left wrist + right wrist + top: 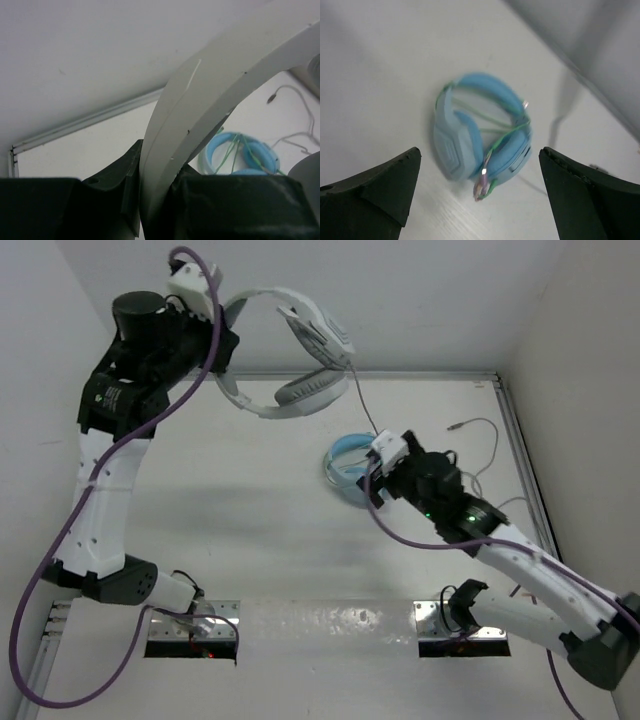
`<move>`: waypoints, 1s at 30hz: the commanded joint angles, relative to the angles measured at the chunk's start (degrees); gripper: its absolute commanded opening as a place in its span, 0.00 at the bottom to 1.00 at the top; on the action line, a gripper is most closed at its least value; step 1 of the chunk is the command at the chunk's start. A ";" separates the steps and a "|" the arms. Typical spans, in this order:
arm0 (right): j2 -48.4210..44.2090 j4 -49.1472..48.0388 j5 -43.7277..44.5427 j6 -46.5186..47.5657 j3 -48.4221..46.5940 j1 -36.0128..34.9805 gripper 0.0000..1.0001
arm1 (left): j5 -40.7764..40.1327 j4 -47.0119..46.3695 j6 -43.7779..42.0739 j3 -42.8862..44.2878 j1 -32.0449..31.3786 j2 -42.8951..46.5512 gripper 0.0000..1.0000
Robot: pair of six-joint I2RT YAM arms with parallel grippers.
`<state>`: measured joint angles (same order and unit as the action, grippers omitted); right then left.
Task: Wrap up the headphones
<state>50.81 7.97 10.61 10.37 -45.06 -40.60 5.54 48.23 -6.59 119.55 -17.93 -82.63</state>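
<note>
Currently the left gripper [155, 192] is clamping the white headband [200, 100] of the headphones [312, 390], holding them up off the tabletop [250, 520] near the back wall, with their thin grey cable [362, 408] trailing downward. The right gripper [479, 150] is hovering with its jaws spread wide above the light blue headphones [345, 455], which are lying on the tabletop.

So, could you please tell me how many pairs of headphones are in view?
2. The white headphones hang by the headband from the left tool; the light blue headphones lie on the table under the open right tool. No others show.
</note>
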 commanded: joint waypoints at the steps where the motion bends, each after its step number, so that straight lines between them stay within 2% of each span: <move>1: 4.99 -6.78 -2.18 8.43 5.06 0.08 0.99 | -0.17 -1.73 6.93 5.95 0.27 3.62 0.00; 3: 8.07 -12.42 -0.69 8.61 7.96 0.08 0.99 | -0.01 -1.30 8.69 7.10 0.35 3.79 0.00; 4: 9.04 -18.71 0.45 7.83 8.75 0.08 0.99 | 0.78 -1.21 9.05 7.36 0.27 3.79 0.00; 5: 10.00 -21.82 4.12 7.47 9.54 0.08 0.99 | 1.22 -1.29 9.31 7.54 0.27 3.71 0.00; 9: 12.83 -26.95 10.21 5.19 8.32 0.08 0.99 | 2.19 -1.55 9.23 5.27 0.35 3.88 0.00; 11: 10.99 -23.89 7.25 5.27 9.36 0.08 0.98 | 2.02 -2.08 8.96 3.60 0.27 3.97 0.00; 12: 7.67 -22.22 -0.17 6.49 10.16 0.08 0.97 | 1.84 -2.78 8.96 2.81 0.27 3.97 0.00; 15: 2.73 -13.97 -12.33 9.48 12.10 0.08 0.90 | 2.10 -3.66 9.05 0.95 0.27 2.65 0.00; 16: 0.89 -8.20 -19.68 9.75 11.49 0.08 0.89 | 2.63 -3.84 9.40 0.95 0.27 2.04 0.00; 18: 0.61 0.86 -27.44 9.67 8.51 0.08 0.84 | 3.50 -4.54 10.54 1.74 0.27 -0.07 0.00; 22: 3.93 11.86 -36.59 9.67 1.92 0.08 0.79 | 4.48 -4.72 13.26 8.05 0.27 -5.95 0.00; 26: 9.74 18.39 -39.88 10.81 -4.42 0.08 0.82 | 0.62 -6.21 15.55 16.23 0.27 -11.93 0.00; 30: 14.05 22.88 -44.00 12.13 -8.55 0.08 0.83 | -2.55 -7.45 16.70 17.56 0.27 -13.70 0.00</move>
<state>63.35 24.99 -26.33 20.62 -50.26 -40.36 5.10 47.92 5.10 132.64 -17.89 -98.10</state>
